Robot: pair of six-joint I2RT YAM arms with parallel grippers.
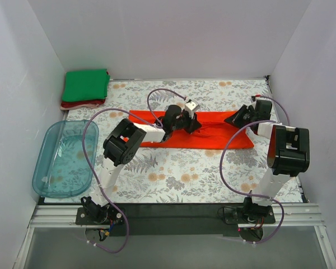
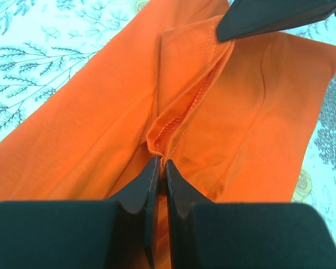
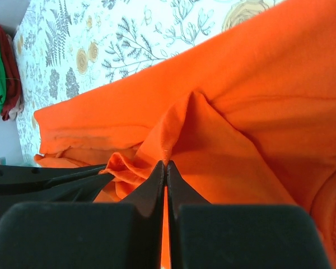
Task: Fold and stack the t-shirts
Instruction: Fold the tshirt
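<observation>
The bright orange-red t-shirt (image 1: 213,140) lies as a long folded strip across the middle of the floral table. My left gripper (image 1: 195,126) is over its middle and shut on a pinched fold with a stitched hem (image 2: 161,162). My right gripper (image 1: 231,119) is over the strip's right part and shut on a raised ridge of the same cloth (image 3: 165,163). The two grippers are close together; each shows in the other's wrist view. The green t-shirt (image 1: 85,85) lies folded on the dark red t-shirt (image 1: 81,104) at the back left corner.
A clear blue plastic tub (image 1: 64,158) sits at the table's left edge, near the left arm's base. White walls enclose the table on the left, back and right. Purple cables loop above both arms.
</observation>
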